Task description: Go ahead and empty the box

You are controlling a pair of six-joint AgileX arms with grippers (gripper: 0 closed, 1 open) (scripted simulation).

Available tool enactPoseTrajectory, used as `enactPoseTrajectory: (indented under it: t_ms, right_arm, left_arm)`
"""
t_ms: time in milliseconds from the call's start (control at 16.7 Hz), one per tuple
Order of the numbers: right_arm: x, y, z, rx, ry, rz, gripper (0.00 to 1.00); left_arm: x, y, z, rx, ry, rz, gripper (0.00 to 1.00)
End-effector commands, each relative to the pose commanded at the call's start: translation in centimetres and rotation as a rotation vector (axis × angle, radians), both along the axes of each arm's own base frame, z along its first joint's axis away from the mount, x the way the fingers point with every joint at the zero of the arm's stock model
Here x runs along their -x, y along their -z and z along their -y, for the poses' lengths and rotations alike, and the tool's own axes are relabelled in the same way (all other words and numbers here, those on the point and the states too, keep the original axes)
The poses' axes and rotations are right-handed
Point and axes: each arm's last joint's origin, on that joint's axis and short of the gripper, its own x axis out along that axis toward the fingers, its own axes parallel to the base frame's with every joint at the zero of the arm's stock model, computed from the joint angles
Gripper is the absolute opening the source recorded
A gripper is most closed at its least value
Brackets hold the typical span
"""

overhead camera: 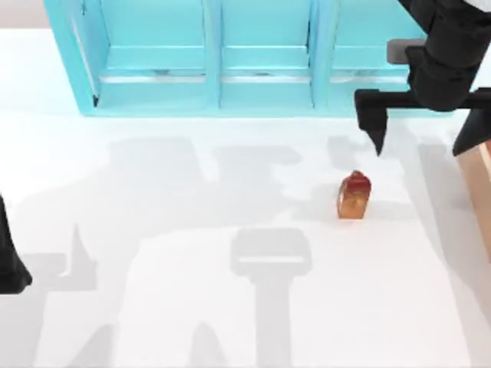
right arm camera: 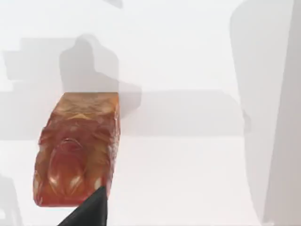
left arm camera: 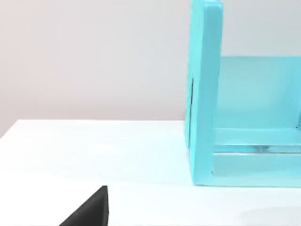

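The white counter [overhead camera: 192, 307] carries a cyan shelf [overhead camera: 230, 84] along its far edge, a reddish-brown loaf [overhead camera: 354, 196] right of centre, and the box [overhead camera: 479, 192] at its right edge.

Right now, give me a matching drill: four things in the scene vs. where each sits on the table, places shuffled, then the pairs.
Things:
1. cyan three-compartment shelf unit
2. reddish-brown glossy bread-like block
3. light tan wooden box
4. left gripper

Places:
A. right edge of the table, partly cut off
B. far side of the table
C. left edge, parked
D. on the white tabletop, right of centre, below the right gripper

Pairs: 1-B, 2-D, 3-A, 4-C
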Motion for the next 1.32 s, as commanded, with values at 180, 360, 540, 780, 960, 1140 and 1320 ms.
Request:
enactPoseTrajectory:
  t_ms: [180, 360, 540, 780, 960, 1140, 1320]
  right_arm:
    - [-0.5, -2.2, 8.1, -0.020, 0.005, 0.039, 1.00]
    - [0.9, -3.8, 16.4, -0.011, -0.003, 0.055, 1.00]
    - [3.2, -4.2, 21.6, -0.004, -0.004, 0.030, 1.00]
    - [4.2, -4.2, 23.3, -0.011, -0.005, 0.012, 1.00]
    - [4.1, -4.2, 23.2, -0.009, -0.007, 0.013, 1.00]
    - [4.0, -3.0, 23.3, -0.012, -0.005, 0.008, 1.00]
    - [3.8, 0.2, 23.4, -0.011, -0.005, 0.012, 1.00]
  left_arm:
    - [0.0, 0.0, 0.0, 0.000, 0.000, 0.000, 1.00]
    - [0.0, 0.0, 0.0, 0.000, 0.000, 0.000, 1.00]
    - [0.0, 0.0, 0.0, 0.000, 0.000, 0.000, 1.00]
    - [0.0, 0.0, 0.0, 0.000, 0.000, 0.000, 1.00]
    - [0.0, 0.0, 0.0, 0.000, 0.000, 0.000, 1.00]
    - [0.0, 0.0, 0.0, 0.000, 0.000, 0.000, 1.00]
    - [0.0, 0.0, 0.0, 0.000, 0.000, 0.000, 1.00]
